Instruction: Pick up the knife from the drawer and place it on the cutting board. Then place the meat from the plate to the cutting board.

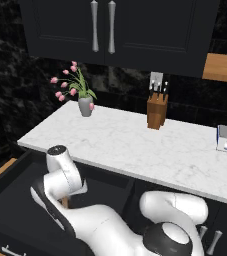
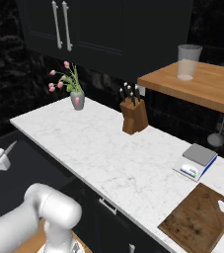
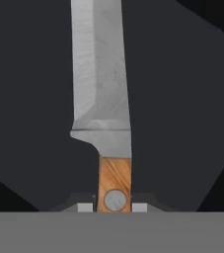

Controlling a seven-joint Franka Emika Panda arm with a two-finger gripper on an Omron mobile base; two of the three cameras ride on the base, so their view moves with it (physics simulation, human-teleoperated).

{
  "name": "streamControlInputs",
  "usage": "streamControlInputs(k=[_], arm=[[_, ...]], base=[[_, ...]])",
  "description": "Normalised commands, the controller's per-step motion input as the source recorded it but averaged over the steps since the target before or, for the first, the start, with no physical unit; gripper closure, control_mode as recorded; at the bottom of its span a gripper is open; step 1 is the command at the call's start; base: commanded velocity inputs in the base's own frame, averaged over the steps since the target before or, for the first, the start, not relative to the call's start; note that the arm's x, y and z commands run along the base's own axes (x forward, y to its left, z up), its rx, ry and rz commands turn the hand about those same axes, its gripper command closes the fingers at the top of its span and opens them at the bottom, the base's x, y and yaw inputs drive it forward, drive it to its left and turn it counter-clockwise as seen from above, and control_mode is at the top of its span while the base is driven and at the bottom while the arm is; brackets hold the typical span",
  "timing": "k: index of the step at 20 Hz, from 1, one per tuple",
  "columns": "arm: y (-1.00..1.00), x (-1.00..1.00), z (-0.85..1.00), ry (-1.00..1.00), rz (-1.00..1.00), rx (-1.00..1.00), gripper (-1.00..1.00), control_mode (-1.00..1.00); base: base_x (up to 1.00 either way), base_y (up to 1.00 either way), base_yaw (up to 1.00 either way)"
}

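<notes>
Just one knife (image 3: 103, 99), jaws clamped.

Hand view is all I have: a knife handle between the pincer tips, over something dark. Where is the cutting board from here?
Observer: The cutting board lies flat on the white counter, at its near edge, far to the right, just in front of a small scale.
Operator: What is the dark surface under the knife?
Observer: The open drawer. The left base view shows its black interior below the counter's front edge.
Operator: Anything standing on the counter along the way?
Observer: A knife block and a vase of pink flowers, both back near the wall.
</notes>
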Motion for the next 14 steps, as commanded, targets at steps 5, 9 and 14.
streamControlInputs(k=[5,9,14], arm=[[-0.96,-0.21,0.96,-0.13,-0.13,0.01,1.0,-1.0],[-1.0,-0.01,0.68,-0.08,-0.2,0.01,1.0,-1.0],[-1.0,0.0,0.42,-0.05,-0.27,0.05,1.0,-1.0]], base=[[0.0,0.0,0.0],[0.0,0.0,0.0],[0.0,0.0,0.0]])
